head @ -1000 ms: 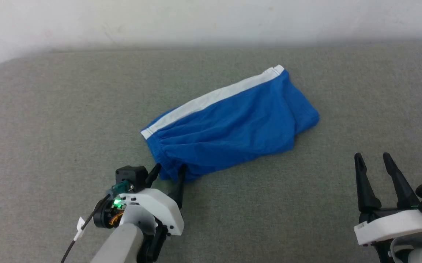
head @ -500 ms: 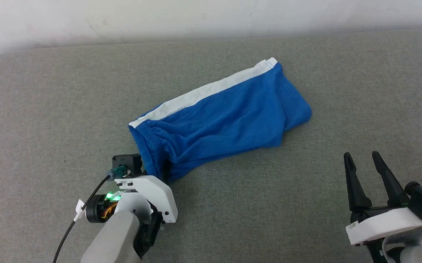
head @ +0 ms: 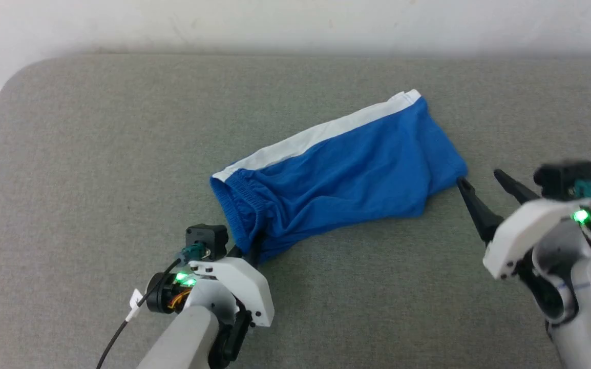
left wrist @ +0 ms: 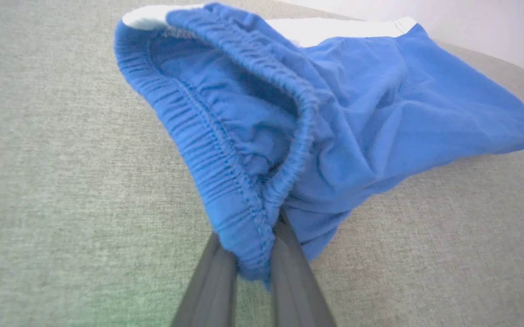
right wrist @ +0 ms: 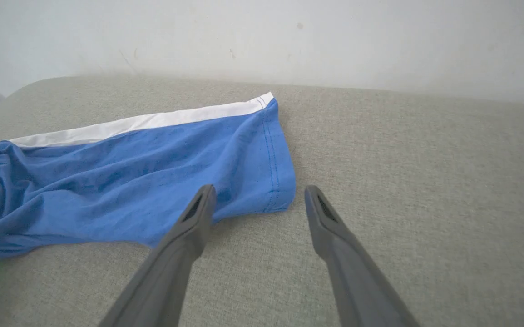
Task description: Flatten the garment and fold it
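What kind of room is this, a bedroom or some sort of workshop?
Likely a plain test space, not a lived-in room: a grey fabric-covered surface with a rounded corner, a bare white wall behind it, and one pair of blue shorts laid out.

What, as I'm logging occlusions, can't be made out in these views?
- Left gripper fingertips: buried in the garment's waistband, head and left wrist views.
- Garment's lower layers: covered by its top layer, every view.
- Right gripper's arm: cut off by head view's right edge.
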